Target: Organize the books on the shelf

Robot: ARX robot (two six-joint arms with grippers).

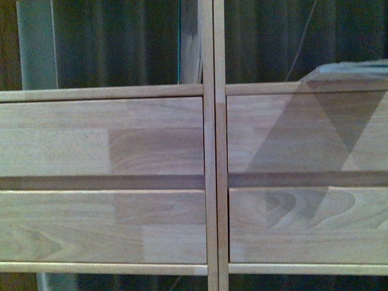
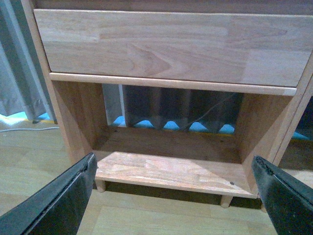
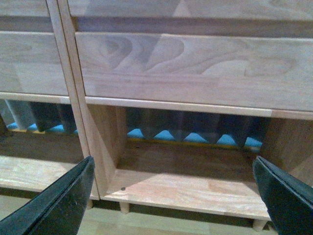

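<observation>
The light-wood shelf (image 1: 209, 151) fills the front view with four plain drawer fronts and open compartments above. A narrow upright thing with a thin teal edge (image 1: 189, 42) stands against the centre divider in the upper left compartment; I cannot tell whether it is the teal book. A pale flat shape (image 1: 354, 68) lies in the upper right compartment, too unclear to name. My left gripper (image 2: 173, 196) is open and empty before the lower left compartment (image 2: 166, 166). My right gripper (image 3: 171, 196) is open and empty before the lower right compartment (image 3: 190, 188). Neither gripper shows in the front view.
A pale grey-green upright strip (image 1: 36, 42) stands at the far left of the upper left compartment. A dark curtain (image 1: 121, 36) hangs behind the shelf. The shelf stands on short round legs (image 2: 226, 200) on a pale wood floor (image 2: 29, 156). A cable (image 2: 19, 129) lies by a grey curtain.
</observation>
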